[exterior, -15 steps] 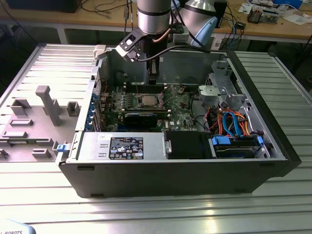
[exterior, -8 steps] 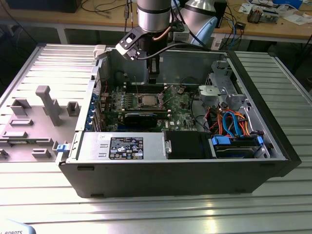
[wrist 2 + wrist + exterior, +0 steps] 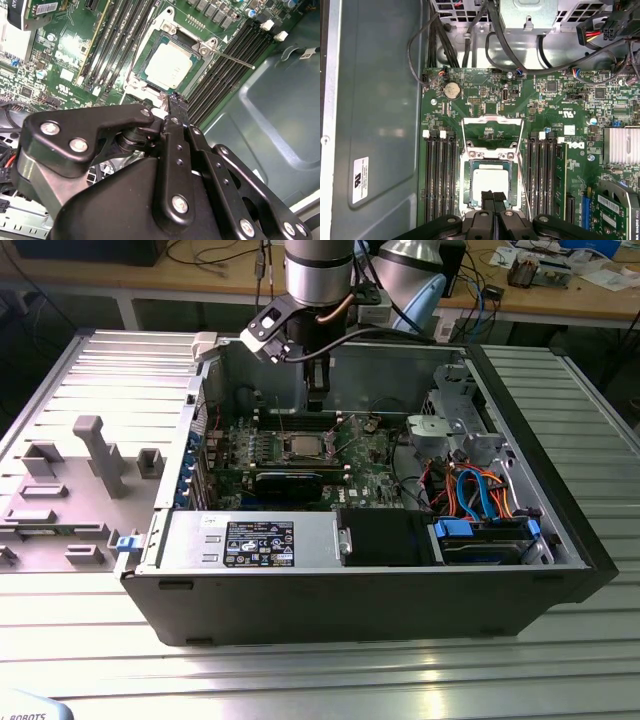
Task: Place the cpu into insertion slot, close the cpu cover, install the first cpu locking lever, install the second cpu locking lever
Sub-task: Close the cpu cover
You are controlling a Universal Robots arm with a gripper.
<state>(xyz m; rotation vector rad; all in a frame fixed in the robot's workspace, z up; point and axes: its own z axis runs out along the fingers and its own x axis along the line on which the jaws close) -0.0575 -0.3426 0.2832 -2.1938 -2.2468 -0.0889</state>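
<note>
The cpu (image 3: 490, 181) (image 3: 167, 62), a silver-grey square, lies flat in the insertion slot (image 3: 466, 172) on the green motherboard (image 3: 485, 100) inside the open case. The cpu cover (image 3: 492, 131) is swung open, its frame lying on the board beyond the socket. A thin locking lever (image 3: 235, 59) (image 3: 521, 162) sticks out over the memory slots, unlatched; a second wire lever (image 3: 463, 137) runs along the other side. My gripper (image 3: 494, 197) (image 3: 177, 102) (image 3: 316, 390) hovers just above the near edge of the socket, fingers shut and holding nothing.
Black memory slots (image 3: 437, 175) flank the socket on both sides. A finned heatsink (image 3: 621, 145) and cables (image 3: 470, 40) sit nearby. In the exterior view, a power supply (image 3: 250, 540) and drive bay with blue cables (image 3: 480, 502) fill the case front; a grey fixture (image 3: 95, 455) lies outside.
</note>
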